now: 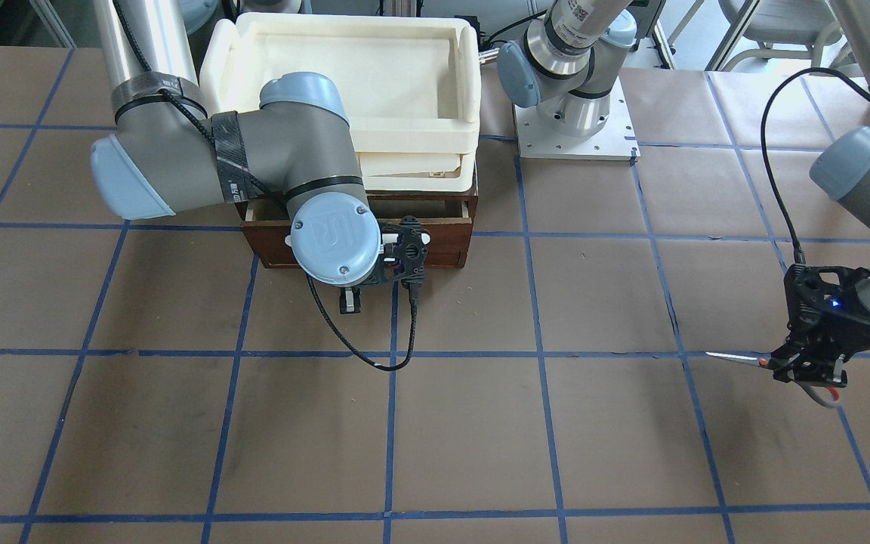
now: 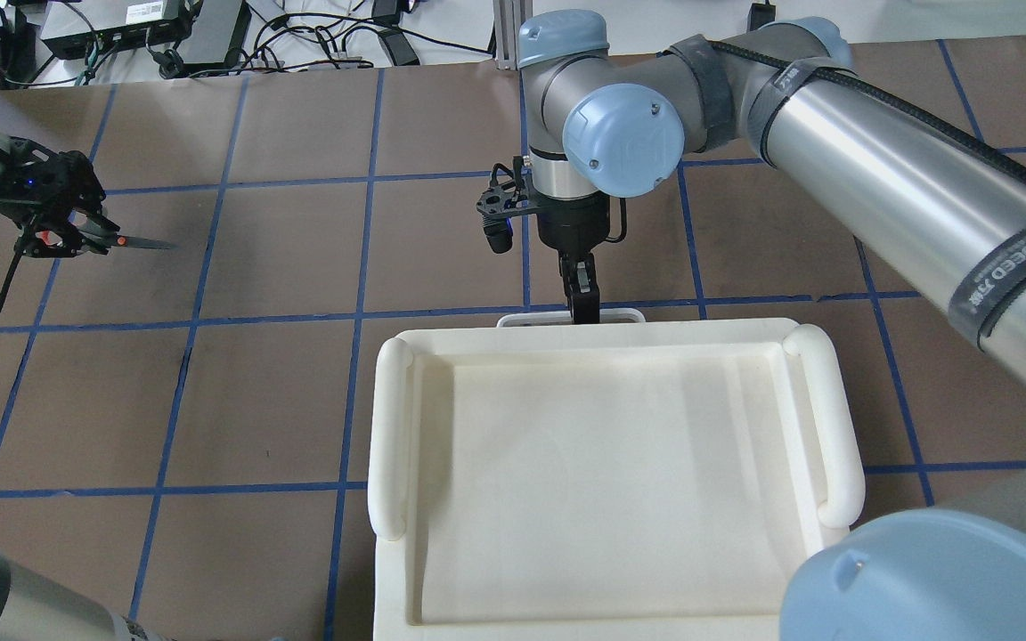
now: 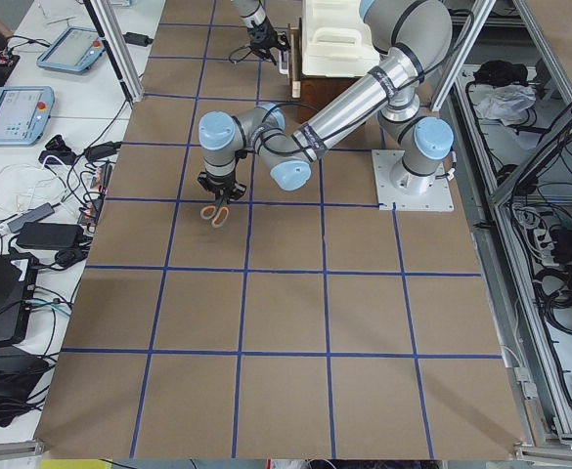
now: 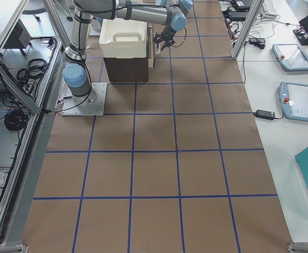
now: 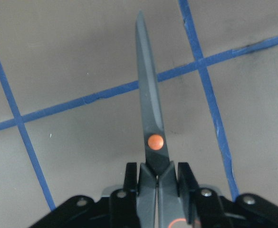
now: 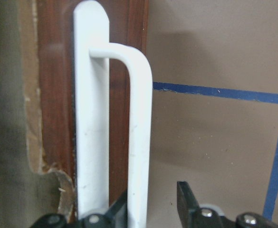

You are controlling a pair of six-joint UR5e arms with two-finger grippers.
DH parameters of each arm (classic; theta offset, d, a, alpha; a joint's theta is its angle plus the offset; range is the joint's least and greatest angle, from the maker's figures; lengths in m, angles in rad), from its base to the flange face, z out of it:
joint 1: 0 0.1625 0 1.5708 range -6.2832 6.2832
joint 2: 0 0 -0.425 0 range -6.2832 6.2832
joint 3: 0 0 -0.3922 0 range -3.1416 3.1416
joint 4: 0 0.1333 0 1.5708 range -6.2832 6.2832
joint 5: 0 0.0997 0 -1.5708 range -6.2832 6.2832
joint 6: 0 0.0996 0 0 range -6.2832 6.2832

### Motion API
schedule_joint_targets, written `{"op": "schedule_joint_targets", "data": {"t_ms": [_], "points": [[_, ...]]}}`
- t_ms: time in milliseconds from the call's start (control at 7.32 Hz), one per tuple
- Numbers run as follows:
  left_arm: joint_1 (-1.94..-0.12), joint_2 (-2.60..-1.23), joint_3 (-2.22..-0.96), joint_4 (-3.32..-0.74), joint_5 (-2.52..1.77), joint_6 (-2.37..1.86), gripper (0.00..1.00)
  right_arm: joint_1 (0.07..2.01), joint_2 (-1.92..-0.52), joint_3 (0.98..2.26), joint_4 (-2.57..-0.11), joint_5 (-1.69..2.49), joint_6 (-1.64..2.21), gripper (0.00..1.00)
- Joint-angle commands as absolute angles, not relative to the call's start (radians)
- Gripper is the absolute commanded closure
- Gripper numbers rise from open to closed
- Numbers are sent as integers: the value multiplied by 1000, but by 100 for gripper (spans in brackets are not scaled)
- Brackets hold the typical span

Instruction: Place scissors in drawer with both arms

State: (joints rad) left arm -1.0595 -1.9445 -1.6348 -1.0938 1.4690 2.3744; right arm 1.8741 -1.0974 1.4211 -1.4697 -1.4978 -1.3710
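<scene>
The scissors (image 5: 153,118) are closed and held in the left gripper (image 5: 157,175). Its two fingers (image 5: 130,173) press on the dark shanks just behind the orange pivot dot, so the blades project straight out beyond the fingertips. They sit over the brown table (image 1: 465,423) at the robot's far left, well apart from the drawer (image 1: 442,245). The long axis runs roughly level, parallel to the drawer's front. The tip points towards the middle of the table and the orange-lined loops lie back under the gripper body. The blades do not touch the table. The right gripper (image 2: 582,303) stands at the drawer front, its fingers part-open on either side of the white bar handle (image 6: 139,118). A clear gap shows between the bar and the outer finger (image 6: 186,197). Two stacked cream trays (image 2: 393,436) sit on top of the drawer's cabinet. Legible writing is limited to an embossed "UR" on the right arm's blue joint cap (image 1: 334,238). Lettering on a black strap (image 2: 1012,267) around that arm is not clearly readable.
</scene>
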Motion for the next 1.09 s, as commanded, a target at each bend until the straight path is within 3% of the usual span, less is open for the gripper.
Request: {"op": "schedule_joint_targets", "data": {"t_ms": [0,957], "points": [[-1097,-1911,-1634,-1142,1476,2315,100,1871,-1071,1392,-1488,-1496,-1370,58],[-1118,-1896,-1629,-1161,1474,2306,100,1850,-1034,1316,-1514,-1488,-1374,57]]}}
